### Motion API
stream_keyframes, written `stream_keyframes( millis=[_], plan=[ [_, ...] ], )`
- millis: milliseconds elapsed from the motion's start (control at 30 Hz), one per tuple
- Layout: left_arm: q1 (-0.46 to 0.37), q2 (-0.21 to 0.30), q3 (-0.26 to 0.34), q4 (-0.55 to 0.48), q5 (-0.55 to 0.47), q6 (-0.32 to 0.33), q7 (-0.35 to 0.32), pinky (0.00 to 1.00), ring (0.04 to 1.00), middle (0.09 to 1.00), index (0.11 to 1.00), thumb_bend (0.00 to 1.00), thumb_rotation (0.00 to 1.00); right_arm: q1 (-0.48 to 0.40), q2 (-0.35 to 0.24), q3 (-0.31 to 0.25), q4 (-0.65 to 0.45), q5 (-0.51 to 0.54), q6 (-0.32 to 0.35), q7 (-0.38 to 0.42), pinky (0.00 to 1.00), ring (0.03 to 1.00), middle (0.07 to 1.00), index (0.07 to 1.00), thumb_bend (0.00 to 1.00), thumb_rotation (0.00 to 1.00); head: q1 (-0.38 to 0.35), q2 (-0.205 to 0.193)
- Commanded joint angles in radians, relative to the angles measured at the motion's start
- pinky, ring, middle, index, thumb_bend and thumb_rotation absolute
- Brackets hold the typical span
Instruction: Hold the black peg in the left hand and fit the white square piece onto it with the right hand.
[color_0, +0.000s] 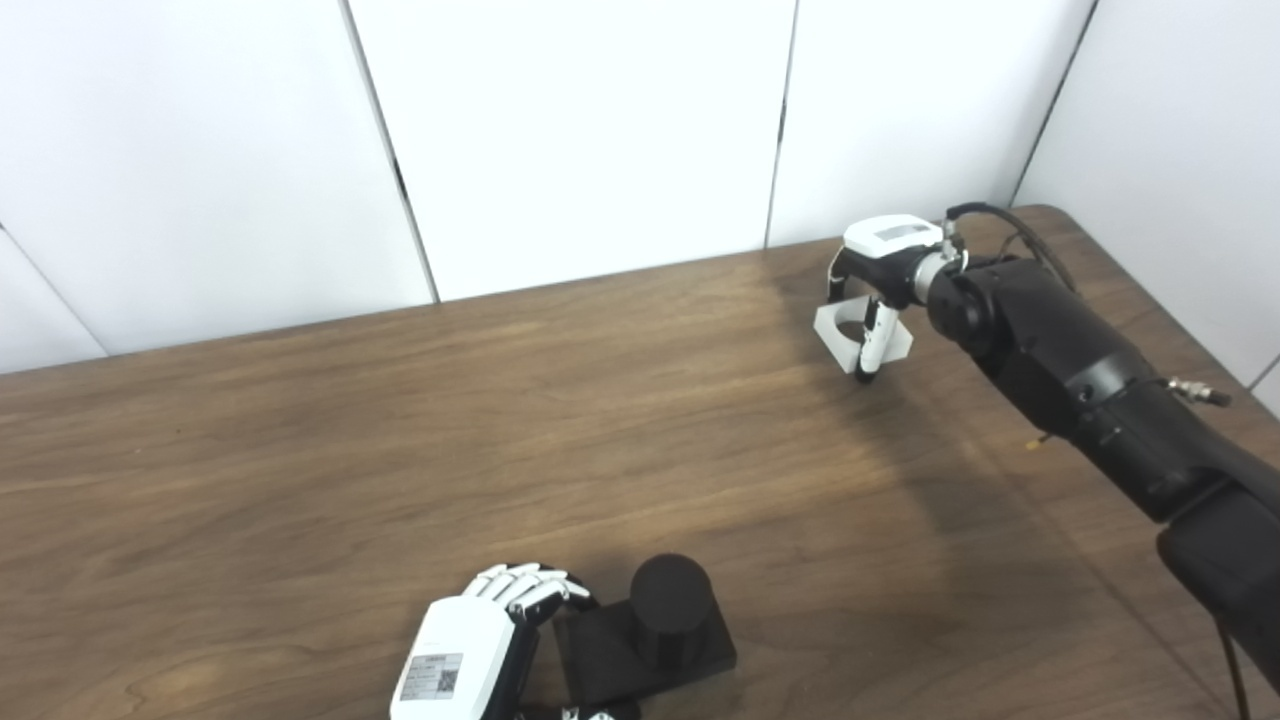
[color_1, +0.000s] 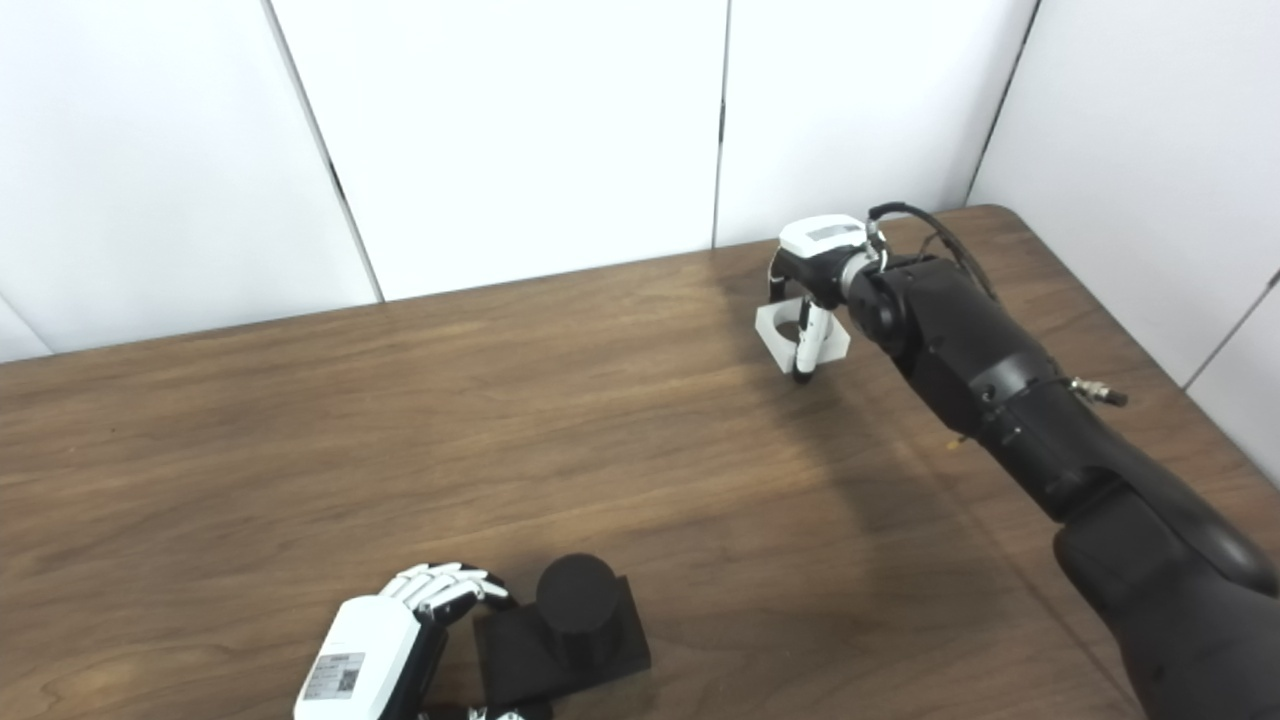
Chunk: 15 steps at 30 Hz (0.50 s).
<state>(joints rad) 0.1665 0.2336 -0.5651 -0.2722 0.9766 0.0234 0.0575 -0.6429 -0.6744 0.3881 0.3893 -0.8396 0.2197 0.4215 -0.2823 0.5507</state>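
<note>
While wood table (color_0: 300, 450) carries both parts: black peg (color_0: 668, 600) upright on its square base at near edge, braced by left hand (color_0: 480, 640) wrapped on base's left side. Far right, right hand (color_0: 872, 290) pinching white square piece (color_0: 838, 330), tilted, hole visible. Well apart; bare tabletop between, nothing blocking.

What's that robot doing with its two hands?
It is putting two parts together. The left hand grips the base of the black peg at the near edge of the table. Far away at the back right, the right hand has its fingers round the white square piece. The piece is not on the peg yet.
</note>
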Motion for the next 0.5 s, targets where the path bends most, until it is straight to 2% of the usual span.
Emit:
stream_keyframes(
  millis=[0, 467],
  plan=[
    [0.03, 0.01, -0.027, 0.029, 0.029, -0.005, -0.067, 0.82, 0.785, 0.737, 0.485, 0.51, 0.05, -0.027, -0.028, -0.017, 0.004, -0.002, -0.017, -0.03, 0.85, 0.877, 0.797, 0.488, 0.52, 0.13, 0.002, 0.001],
    [0.021, 0.004, -0.03, 0.035, 0.034, -0.002, -0.074, 0.82, 0.788, 0.74, 0.486, 0.5, 0.05, -0.009, -0.045, -0.035, -0.005, 0.015, -0.03, -0.034, 0.84, 0.877, 0.796, 0.487, 0.52, 0.12, 0.008, 0.005]
  ],
)
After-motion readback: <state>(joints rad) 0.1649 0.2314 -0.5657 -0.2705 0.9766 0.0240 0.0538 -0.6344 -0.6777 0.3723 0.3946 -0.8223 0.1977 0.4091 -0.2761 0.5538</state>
